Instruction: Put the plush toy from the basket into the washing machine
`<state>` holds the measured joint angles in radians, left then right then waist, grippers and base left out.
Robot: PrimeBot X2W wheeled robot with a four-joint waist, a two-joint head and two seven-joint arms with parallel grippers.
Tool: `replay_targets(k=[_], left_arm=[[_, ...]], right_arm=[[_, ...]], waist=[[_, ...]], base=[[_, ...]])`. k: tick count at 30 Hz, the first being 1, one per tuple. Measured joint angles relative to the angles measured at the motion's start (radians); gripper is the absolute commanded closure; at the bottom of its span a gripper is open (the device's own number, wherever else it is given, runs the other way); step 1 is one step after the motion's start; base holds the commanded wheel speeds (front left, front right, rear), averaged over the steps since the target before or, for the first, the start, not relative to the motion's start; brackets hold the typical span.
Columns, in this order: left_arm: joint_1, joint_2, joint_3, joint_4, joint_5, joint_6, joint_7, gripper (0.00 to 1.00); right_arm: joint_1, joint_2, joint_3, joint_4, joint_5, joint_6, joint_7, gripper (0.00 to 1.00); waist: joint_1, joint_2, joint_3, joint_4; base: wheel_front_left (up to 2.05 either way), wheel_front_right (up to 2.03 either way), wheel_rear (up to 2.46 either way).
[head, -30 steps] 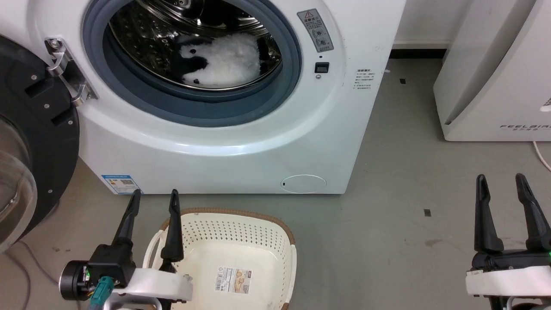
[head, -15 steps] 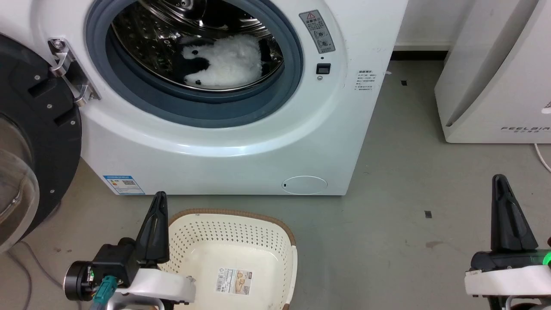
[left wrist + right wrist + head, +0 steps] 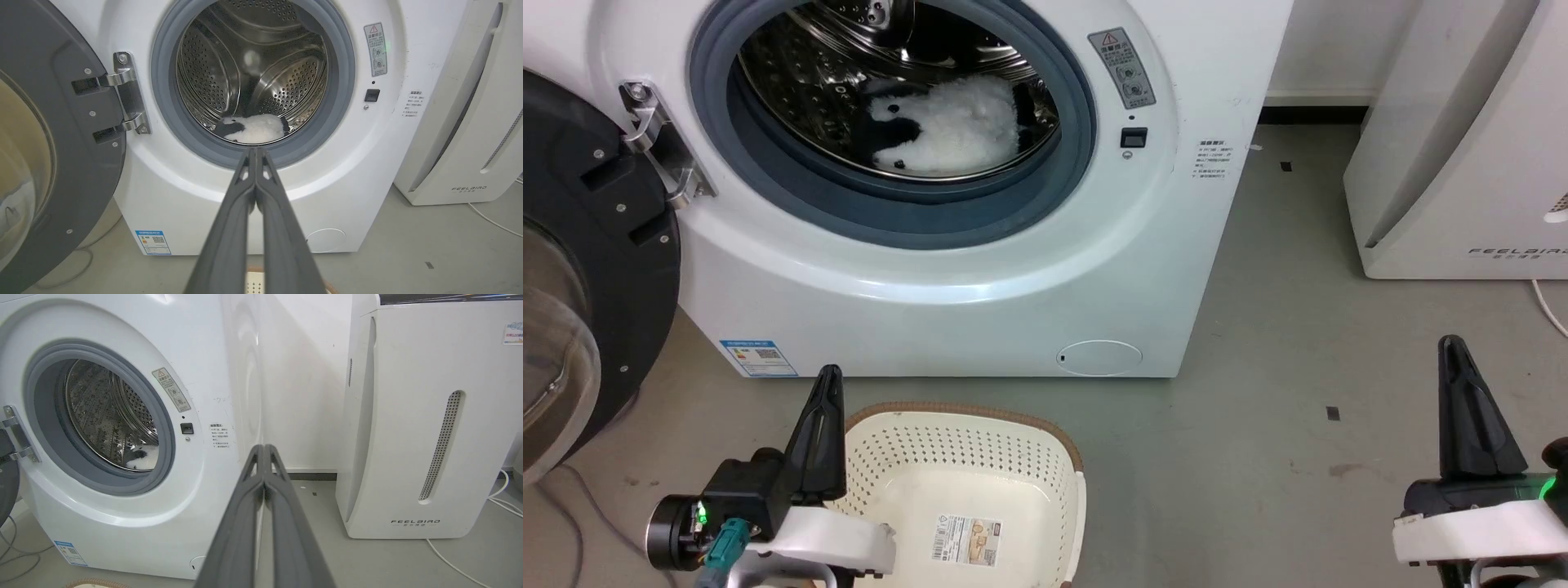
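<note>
Plush toy [image 3: 947,126] in washing machine [image 3: 980,278] drum, upper centre, basket [image 3: 964,445] at bottom, left gripper [image 3: 827,382] and right gripper [image 3: 1454,353] both pinched closed

One plush toy [image 3: 952,126], one basket [image 3: 947,445], one washing machine [image 3: 947,286], one white FEELBIRD appliance [image 3: 1462,163]

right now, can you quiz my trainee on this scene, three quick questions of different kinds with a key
1. True or false: the plush toy lies inside the washing machine.
2. Multiple choice: what does the basket hold? A) the toy B) a towel C) only its sticker
3. Fill in: the fingers of the left gripper and of the right gripper are ____.
Key: 1 true; 2 C; 3 shut.
</note>
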<state>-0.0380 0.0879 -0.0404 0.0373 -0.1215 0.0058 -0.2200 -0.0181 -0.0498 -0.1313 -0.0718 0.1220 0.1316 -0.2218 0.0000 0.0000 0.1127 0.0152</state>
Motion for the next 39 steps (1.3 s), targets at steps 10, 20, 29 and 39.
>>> replay_targets(k=[10,20,29,39], left_arm=[[0.0,-0.003,0.004,-0.002,0.01,0.0,0.018,1.0],[0.0,-0.007,0.008,-0.004,0.021,0.0,0.04,1.0],[0.0,-0.009,0.012,-0.007,0.031,0.0,0.059,1.0],[0.003,-0.012,0.014,-0.011,0.04,0.0,0.079,1.0]], right_arm=[[0.0,0.0,0.012,0.006,-0.013,0.0,0.019,1.0],[0.0,0.0,0.023,0.012,-0.026,0.0,0.042,1.0],[0.0,0.0,0.035,0.018,-0.035,0.0,0.059,1.0],[0.0,0.0,0.046,0.025,-0.043,0.0,0.079,1.0]], waist=[[0.0,0.0,-0.01,-0.001],[0.0,0.0,-0.021,-0.003],[0.0,0.0,-0.03,-0.004],[0.0,0.0,-0.041,-0.005]], base=[[0.0,0.0,0.0],[0.0,0.0,0.0],[0.0,0.0,0.0],[0.0,0.0,0.0]])
